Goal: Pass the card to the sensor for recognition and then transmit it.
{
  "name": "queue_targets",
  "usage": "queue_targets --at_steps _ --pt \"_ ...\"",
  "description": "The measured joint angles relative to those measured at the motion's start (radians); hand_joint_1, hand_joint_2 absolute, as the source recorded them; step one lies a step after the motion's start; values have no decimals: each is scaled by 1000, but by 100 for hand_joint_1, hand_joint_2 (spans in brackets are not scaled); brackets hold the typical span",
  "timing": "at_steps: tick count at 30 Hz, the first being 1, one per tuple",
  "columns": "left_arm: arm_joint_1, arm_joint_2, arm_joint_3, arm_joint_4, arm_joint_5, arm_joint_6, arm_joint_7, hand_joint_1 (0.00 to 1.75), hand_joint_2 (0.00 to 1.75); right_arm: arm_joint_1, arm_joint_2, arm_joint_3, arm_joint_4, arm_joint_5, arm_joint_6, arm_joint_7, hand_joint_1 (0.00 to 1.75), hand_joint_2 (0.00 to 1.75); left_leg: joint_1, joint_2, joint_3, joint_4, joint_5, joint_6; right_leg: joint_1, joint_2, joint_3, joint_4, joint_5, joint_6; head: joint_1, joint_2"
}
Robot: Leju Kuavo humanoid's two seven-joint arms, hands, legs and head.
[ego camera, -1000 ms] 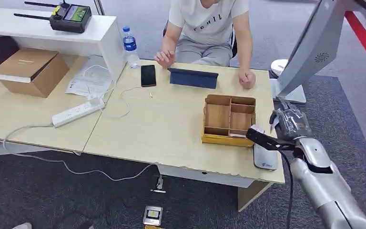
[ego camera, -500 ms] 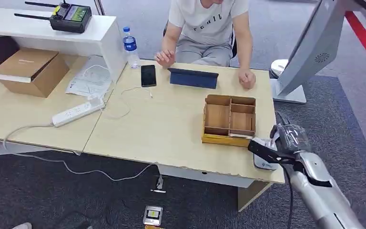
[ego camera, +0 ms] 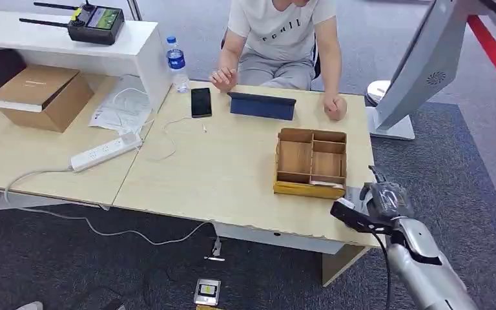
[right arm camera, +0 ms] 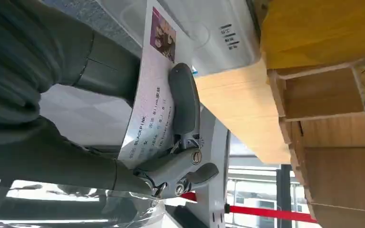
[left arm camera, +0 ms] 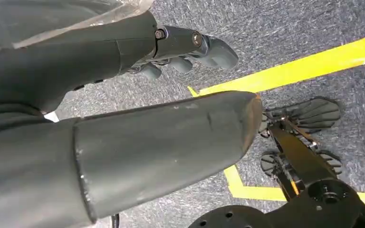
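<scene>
My right hand (ego camera: pixel 378 205) hangs over the table's front right corner, just to the right of the wooden organiser box (ego camera: pixel 311 161). In the right wrist view it pinches a white printed card (right arm camera: pixel 149 109) between thumb and fingers (right arm camera: pixel 183 104). The card's picture end lies over the white sensor (right arm camera: pixel 218 33) next to the box (right arm camera: pixel 332 95). I cannot tell whether card and sensor touch. In the head view the hand hides most of the sensor. My left hand (left arm camera: pixel 76 71) hangs over the carpet, its fingers apart and holding nothing.
A person (ego camera: pixel 284 39) sits at the table's far side with both hands on it, behind a blue tablet (ego camera: pixel 261 105). A phone (ego camera: pixel 201 101), bottle (ego camera: pixel 176 61), power strip (ego camera: pixel 105 152) and cardboard box (ego camera: pixel 42 95) lie to the left. A grey stand (ego camera: pixel 420 58) rises at the right.
My right hand has come down at the table's front right corner, over the sensor, still holding the card.
</scene>
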Motion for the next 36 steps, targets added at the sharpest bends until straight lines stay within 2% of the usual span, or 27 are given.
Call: queue_targets --at_steps 15,33,36 --pt "0 0 0 0 3 -4 13 0 0 7 26 0 1 -18 16 8 175 175 0 0 0 0 0 0 0 0 0 0 0 0 0 0" --pt "0 3 0 0 10 -8 5 0 0 5 22 0 -12 -12 27 13 175 175 0 0 0 0 0 0 0 0 0 0 0 0 0 0" --pt "0 5 0 0 11 -9 8 0 0 -16 13 0 -34 -8 55 17 175 175 0 0 0 0 0 0 0 0 0 0 0 0 0 0"
